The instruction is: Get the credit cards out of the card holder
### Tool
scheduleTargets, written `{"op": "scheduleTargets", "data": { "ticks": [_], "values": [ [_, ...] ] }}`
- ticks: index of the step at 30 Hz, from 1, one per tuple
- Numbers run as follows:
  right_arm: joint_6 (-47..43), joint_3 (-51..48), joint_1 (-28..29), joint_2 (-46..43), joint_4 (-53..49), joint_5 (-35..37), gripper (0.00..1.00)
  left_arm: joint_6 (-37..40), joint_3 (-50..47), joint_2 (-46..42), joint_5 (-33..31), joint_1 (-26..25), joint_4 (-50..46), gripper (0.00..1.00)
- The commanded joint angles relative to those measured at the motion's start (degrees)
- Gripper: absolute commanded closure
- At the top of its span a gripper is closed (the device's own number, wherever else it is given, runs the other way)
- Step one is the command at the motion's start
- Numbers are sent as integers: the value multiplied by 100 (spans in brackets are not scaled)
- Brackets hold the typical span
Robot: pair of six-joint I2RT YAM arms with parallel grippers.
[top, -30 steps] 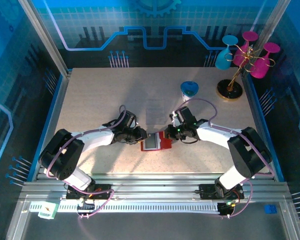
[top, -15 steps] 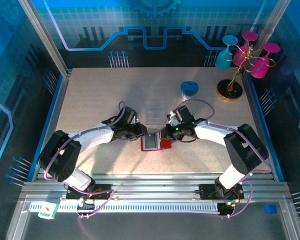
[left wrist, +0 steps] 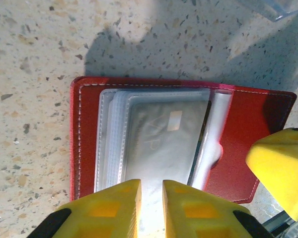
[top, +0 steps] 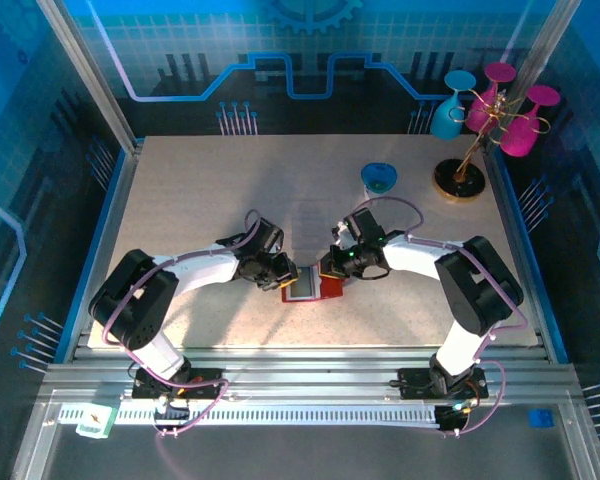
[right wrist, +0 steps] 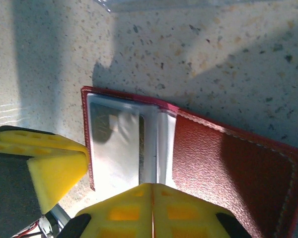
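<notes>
- Left gripper: at the bottom centre of the left wrist view. Its two yellow fingers stand almost together, with a narrow slit between them. The pale edge of the inner pockets shows in that slit. I cannot tell whether the fingers actually pinch it.
- Right gripper: at the bottom centre of the right wrist view, clenched. The two fingers meet with no gap and nothing is seen between them. The tips lie over the line where the pocket stack meets the bare red flap.
- Card holder: lies open and flat at lower centre of the top view. The left gripper comes at it from the left of the frame and the right gripper from the right.
- In the left wrist view the grey see-through pockets cover the left and middle of the red cover. The right part is bare red.
- Credit card: a grey card with a small pale rectangle sits inside the uppermost pocket, within the holder. The number of cards beneath it cannot be made out.
- Clear tray: just above the holder in the top view, apart from it.
- Table: pale speckled surface.
- Blue bowl: right of centre, above the right arm.
- Stand of pink and teal glasses: upper right corner of the table.
</notes>
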Motion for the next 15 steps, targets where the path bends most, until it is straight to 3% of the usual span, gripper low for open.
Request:
{"op": "scheduleTargets", "data": {
  "ticks": [1,15],
  "values": [
    [49,-51,-35,73,-180,104,92,-43,9,62,92,-11,-48,81],
    [386,-306,175,136,-182,331,93,102,268,57,111,-11,-282,82]
  ]
}}
